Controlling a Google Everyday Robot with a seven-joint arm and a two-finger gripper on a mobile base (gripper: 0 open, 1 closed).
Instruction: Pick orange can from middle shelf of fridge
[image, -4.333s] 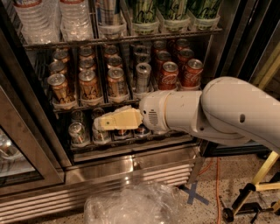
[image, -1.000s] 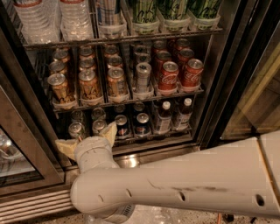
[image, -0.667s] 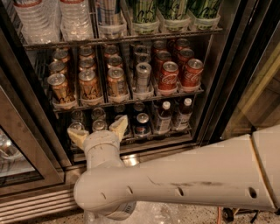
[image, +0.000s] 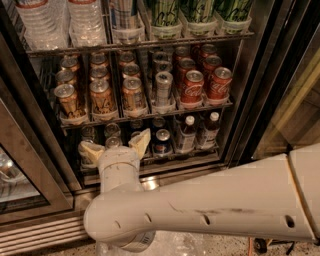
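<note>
The fridge (image: 260, 95) stands open in front of me. Its middle shelf (image: 150, 114) is a dark wire rack with narrow lanes. Orange cans fill its three left lanes; the front ones stand at the rail, left (image: 68, 100), middle (image: 102, 96) and right (image: 132, 94). My gripper (image: 114, 140) is open and empty, fingers pointing into the fridge. It sits below the middle shelf, in front of the lower rack, under the middle and right orange lanes. My white arm crosses the bottom of the view and hides the fridge base.
On the middle shelf, a slim silver can (image: 163, 87) and red Coca-Cola cans (image: 192, 86) stand right of the orange cans. Water bottles (image: 85, 22) and green cans (image: 197, 12) are on the rack above. Blue cans (image: 162, 142) and small bottles (image: 186, 132) are on the rack below. A glass door (image: 20, 170) stands at left.
My gripper has moved down and shifted left in front of the lower rack, away from the middle shelf's rail. Its fingers have stayed spread. The cans have not moved.
</note>
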